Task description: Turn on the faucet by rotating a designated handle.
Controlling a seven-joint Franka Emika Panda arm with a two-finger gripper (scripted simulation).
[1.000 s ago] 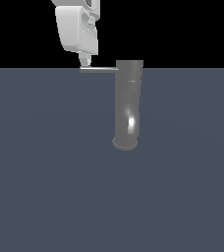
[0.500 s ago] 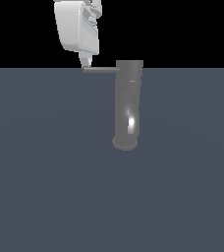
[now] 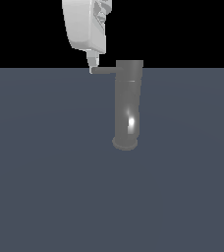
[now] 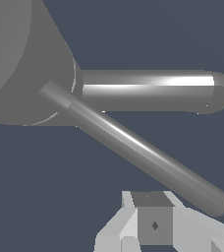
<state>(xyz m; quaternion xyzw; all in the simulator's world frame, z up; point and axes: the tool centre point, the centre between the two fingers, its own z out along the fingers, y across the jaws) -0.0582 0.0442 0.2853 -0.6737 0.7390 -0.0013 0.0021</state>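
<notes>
The faucet (image 3: 127, 101) is a tall grey cylinder standing upright on a round base, with a bright glint low on its body. The handle (image 3: 104, 70), a thin grey bar, sticks out from its top toward the exterior view's left. My white gripper (image 3: 91, 67) hangs from above with its narrow tip touching the handle's free end. In the wrist view the handle (image 4: 138, 150) runs diagonally from the faucet's top (image 4: 15, 54), and my gripper (image 4: 153, 221) sits just beside its far end. The fingers look shut with nothing between them.
A second, thicker shiny bar, the spout (image 4: 148, 91), projects from the faucet beside the handle in the wrist view. The faucet stands on a flat dark blue-grey surface (image 3: 45, 187) that fills the lower part of the exterior view.
My gripper has shifted toward the exterior view's right and slightly down. The handle's free end moved with it, so the bar looks shorter, swung partly around the faucet.
</notes>
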